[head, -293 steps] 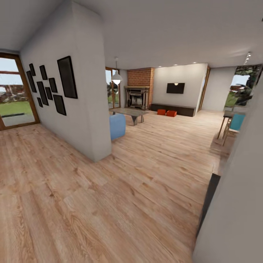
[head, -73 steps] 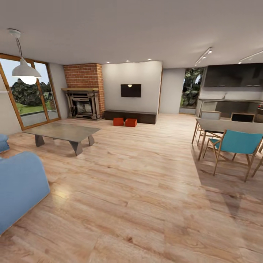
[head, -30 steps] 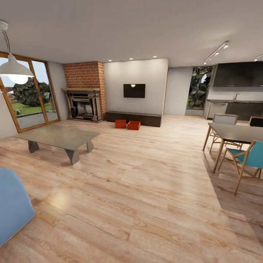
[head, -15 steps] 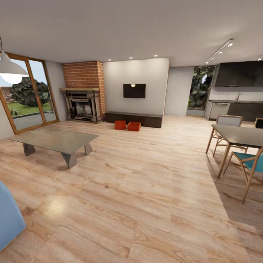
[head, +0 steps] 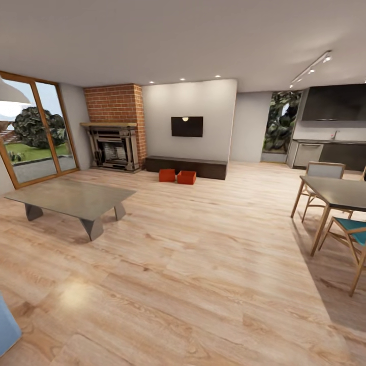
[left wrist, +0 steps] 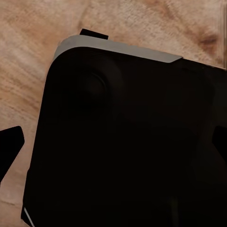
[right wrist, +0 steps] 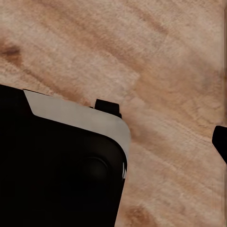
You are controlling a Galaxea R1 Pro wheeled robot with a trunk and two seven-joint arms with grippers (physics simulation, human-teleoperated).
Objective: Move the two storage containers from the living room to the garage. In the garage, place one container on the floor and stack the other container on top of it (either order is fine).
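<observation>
left gripper: from my left wrist camera i see a dark finger tip (left wrist: 10,144) at one edge of the picture and another dark shape at the opposite edge, only the left one over the wood plank floor (left wrist: 28,66); i cannot tell whether the gripper is spread or pressed together. a black rounded body with a pale grey rim (left wrist: 118,47) sits in front of the lens; what part of the robot it is i cannot tell.

right gripper: my right wrist camera gives one dark tip (right wrist: 220,142) at the picture's edge over the wood plank floor; state likewise cannot be told. the same kind of black body with a pale grey rim (right wrist: 80,120) covers one corner.

arm pose: both wrist cameras look down at the floor planks; more of the arms i cannot make out.

writing, labels: none that i can read.

living room, from my head camera: the two storage containers (head: 177,176) stand side by side on the floor, far across the room, just in front of the long low dark bench (head: 186,166), the left one (head: 166,175) close to the right one (head: 186,177). a black wall screen (head: 187,126) hangs above the bench. the red-brick fireplace (head: 113,127) stands left of the bench. glass doors (head: 33,132) are on the left wall. a grey coffee table (head: 71,198) stands at left, nearer to me. a dining table (head: 338,193) with chairs, one with a teal seat (head: 356,236), stands at right. dark kitchen units (head: 333,124) are at the far right.
</observation>
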